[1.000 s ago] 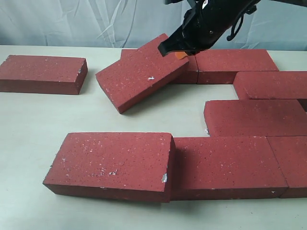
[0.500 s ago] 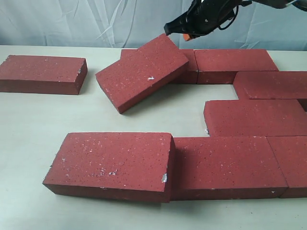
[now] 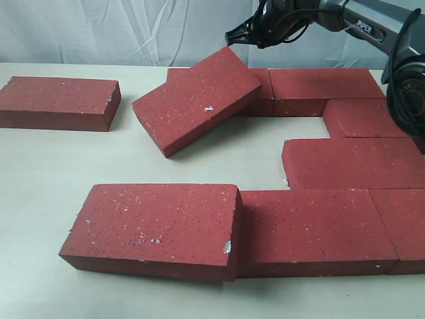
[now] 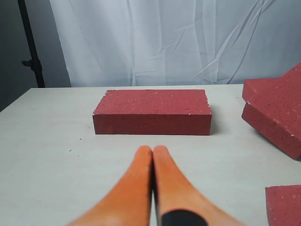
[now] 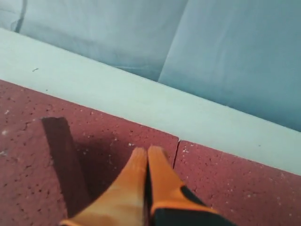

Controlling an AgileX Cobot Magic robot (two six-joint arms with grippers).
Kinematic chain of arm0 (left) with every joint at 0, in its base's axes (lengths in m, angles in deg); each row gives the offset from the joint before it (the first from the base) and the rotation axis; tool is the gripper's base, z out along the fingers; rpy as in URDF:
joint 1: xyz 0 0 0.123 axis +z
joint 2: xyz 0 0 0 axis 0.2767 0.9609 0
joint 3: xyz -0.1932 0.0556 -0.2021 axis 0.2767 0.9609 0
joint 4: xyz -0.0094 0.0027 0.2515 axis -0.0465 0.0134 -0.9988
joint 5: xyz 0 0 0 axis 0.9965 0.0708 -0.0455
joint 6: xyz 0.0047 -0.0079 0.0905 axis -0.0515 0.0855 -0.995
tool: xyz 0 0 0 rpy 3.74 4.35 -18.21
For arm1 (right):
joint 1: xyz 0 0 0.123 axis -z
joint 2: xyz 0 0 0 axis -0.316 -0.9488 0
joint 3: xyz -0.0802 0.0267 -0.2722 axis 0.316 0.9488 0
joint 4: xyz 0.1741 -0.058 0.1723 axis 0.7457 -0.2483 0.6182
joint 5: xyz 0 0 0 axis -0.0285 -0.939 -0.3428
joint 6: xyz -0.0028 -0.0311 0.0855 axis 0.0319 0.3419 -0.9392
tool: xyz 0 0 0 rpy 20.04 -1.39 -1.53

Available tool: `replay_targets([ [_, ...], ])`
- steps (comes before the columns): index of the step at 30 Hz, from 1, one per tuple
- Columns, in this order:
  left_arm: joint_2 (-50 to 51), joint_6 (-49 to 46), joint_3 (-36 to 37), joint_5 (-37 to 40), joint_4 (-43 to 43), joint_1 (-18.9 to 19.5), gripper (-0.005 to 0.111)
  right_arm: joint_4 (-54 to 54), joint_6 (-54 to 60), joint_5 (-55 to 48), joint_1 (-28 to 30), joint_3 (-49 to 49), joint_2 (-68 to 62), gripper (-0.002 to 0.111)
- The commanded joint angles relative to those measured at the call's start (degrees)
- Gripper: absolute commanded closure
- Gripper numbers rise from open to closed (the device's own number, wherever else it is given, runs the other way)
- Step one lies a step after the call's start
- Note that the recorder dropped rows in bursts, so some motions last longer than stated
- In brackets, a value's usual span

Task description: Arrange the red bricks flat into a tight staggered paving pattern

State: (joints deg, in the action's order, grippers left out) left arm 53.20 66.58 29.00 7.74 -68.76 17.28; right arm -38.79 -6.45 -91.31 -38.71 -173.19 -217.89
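Note:
Several dark red bricks lie on the table. One red brick (image 3: 196,100) is skewed and tilted, its far end propped on a back-row brick (image 3: 264,93). A lone brick (image 3: 58,101) lies flat at the far left. Other bricks lie flat on the right: a front brick (image 3: 156,226) touching its neighbour (image 3: 312,229), and a middle brick (image 3: 352,163). My right gripper (image 3: 231,34) hovers shut and empty above the tilted brick's raised end; in the right wrist view the right gripper (image 5: 147,150) is over the back-row bricks (image 5: 235,183). My left gripper (image 4: 153,149) is shut and empty, short of the lone brick (image 4: 153,110).
A pale curtain (image 3: 133,30) hangs behind the table's far edge. A bare strip of table (image 3: 40,199) runs along the left and front left. A gap (image 3: 259,153) lies between the tilted brick and the middle-right brick. A dark stand (image 4: 30,47) is at the back.
My right gripper has moved back and a little lower. The tilted brick has stayed as it was, propped on the back row.

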Motion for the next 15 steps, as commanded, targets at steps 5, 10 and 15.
replay_targets([
  [5, -0.3, 0.5, 0.3, -0.7, -0.4, -0.1, 0.107, 2.8, -0.9, -2.1, 0.3, -0.7, -2.5, 0.109],
  [10, -0.3, 0.5, 0.3, -0.7, -0.4, -0.1, 0.107, 8.7, 3.4, -6.8, 0.3, -0.7, -2.5, 0.109],
  [15, -0.3, 0.5, 0.3, -0.7, -0.4, -0.1, 0.107, 18.6, 9.0, -12.5, 0.2, -0.7, -2.5, 0.109],
])
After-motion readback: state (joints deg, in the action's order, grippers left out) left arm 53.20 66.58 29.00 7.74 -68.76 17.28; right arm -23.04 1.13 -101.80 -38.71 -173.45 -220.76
